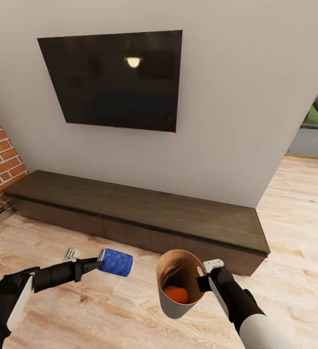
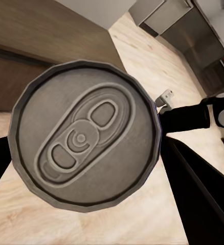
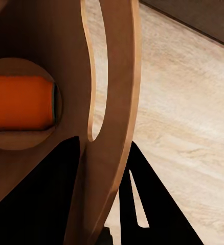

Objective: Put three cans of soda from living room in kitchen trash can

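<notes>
The left claw [image 1: 99, 264] pinches the dark blue can of soda [image 1: 115, 262] by one end, so the can lies on its side in the air with its long axis running across toward the robot's right. In the left wrist view the can's silver top [image 2: 84, 132] faces the camera squarely.

To the right of the can, with a clear gap between them, hangs the tash can [image 1: 178, 283]. The right claw [image 1: 203, 280] is clamped on its rim wall, one finger [image 3: 45, 204] inside and one outside. The bin tilts, its open mouth turned up and toward the left arm. An orange can [image 1: 175, 294] already lies on its side at the bottom.

I judge the next move is a short sideways carry: the left arm brings the blue can over the mouth and releases it.

Below is light wood plank floor [image 1: 130, 310]. Behind stand a long dark low cabinet [image 1: 139, 213], a brick column [image 1: 1, 155] at far left and a wall TV [image 1: 113, 80] on the pale wall.
</notes>
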`<state>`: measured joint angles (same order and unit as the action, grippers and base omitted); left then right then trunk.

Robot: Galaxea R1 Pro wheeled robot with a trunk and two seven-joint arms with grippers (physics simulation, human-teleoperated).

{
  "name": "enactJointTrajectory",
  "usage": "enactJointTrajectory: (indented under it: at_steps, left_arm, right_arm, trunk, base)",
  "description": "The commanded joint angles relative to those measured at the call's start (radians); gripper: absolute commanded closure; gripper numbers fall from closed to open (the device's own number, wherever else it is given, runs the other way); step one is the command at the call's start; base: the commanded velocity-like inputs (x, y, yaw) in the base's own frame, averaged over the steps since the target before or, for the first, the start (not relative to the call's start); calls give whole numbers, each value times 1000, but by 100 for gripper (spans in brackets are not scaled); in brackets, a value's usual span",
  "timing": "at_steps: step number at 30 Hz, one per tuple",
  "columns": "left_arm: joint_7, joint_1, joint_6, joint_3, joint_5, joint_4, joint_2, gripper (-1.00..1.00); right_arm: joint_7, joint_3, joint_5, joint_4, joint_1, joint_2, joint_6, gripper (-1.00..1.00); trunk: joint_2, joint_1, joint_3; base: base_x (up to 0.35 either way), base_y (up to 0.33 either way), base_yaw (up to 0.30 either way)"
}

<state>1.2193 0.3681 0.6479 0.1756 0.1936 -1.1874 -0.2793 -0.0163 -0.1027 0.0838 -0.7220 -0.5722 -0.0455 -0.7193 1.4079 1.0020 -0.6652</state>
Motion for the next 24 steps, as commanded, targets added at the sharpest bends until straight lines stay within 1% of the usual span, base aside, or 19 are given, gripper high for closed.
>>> enactJointTrajectory:
  at_steps: [1, 2, 6, 7, 11, 14, 15, 17, 18, 19, 21, 24]
  left_arm:
    - [5, 0, 1, -6, 0, -5, 0, 100]
    - [8, 0, 3, -19, 0, -10, 0, 100]
    - [10, 0, 6, -53, 0, -14, 2, 100]
    - [11, 0, 7, -63, 0, -15, 8, 100]
    - [11, 0, 8, -70, 0, -39, 25, 100]
    - [11, 0, 9, -73, 0, -57, 30, 100]
    - [11, 0, 22, -76, 0, -65, 36, 100]
    - [11, 0, 44, -77, 0, -68, 41, 100]
    - [11, 0, 75, -77, 0, -79, 46, 100]
    - [11, 0, 87, -77, 0, -90, 47, 100]
    - [11, 0, 96, -78, 0, -99, 49, 100]
    - [11, 0, 106, -80, 0, -111, 50, 100]
  right_arm:
    - [1, 0, -12, 1, -1, 0, 1, 100]
    - [1, 0, -12, 3, -1, 0, 2, 100]
    - [1, -1, -11, 17, -2, 0, 3, 100]
    - [1, -1, -10, 28, -4, 0, 8, 100]
    - [1, -1, -10, 40, -6, 0, 27, 100]
    - [1, -1, -10, 50, -7, 0, 31, 100]
    - [1, -1, -9, 56, -10, 0, 32, 100]
    - [1, -1, -9, 58, -13, 0, 33, 100]
    - [1, -1, -9, 67, -15, 0, 33, 100]
    - [1, -1, -9, 78, -17, 0, 33, 100]
    - [0, -1, -9, 88, -19, -1, 34, 100]
    - [0, -1, -9, 119, -32, -3, 61, 100]
  trunk:
    - [0, 0, 0]
    - [0, 0, 0]
    - [0, 0, 0]
    - [0, 0, 0]
    - [0, 0, 0]
    - [0, 0, 0]
    - [0, 0, 0]
    - [0, 0, 0]
    - [0, 0, 0]
    - [0, 0, 0]
    - [0, 0, 0]
    - [0, 0, 0]
  base:
    - [0, 0, 0]
    - [0, 0, 0]
    - [0, 0, 0]
    - [0, 0, 0]
    - [0, 0, 0]
    - [0, 0, 0]
    - [0, 0, 0]
    - [0, 0, 0]
    - [0, 0, 0]
    - [0, 0, 0]
    - [0, 0, 0]
    - [0, 0, 0]
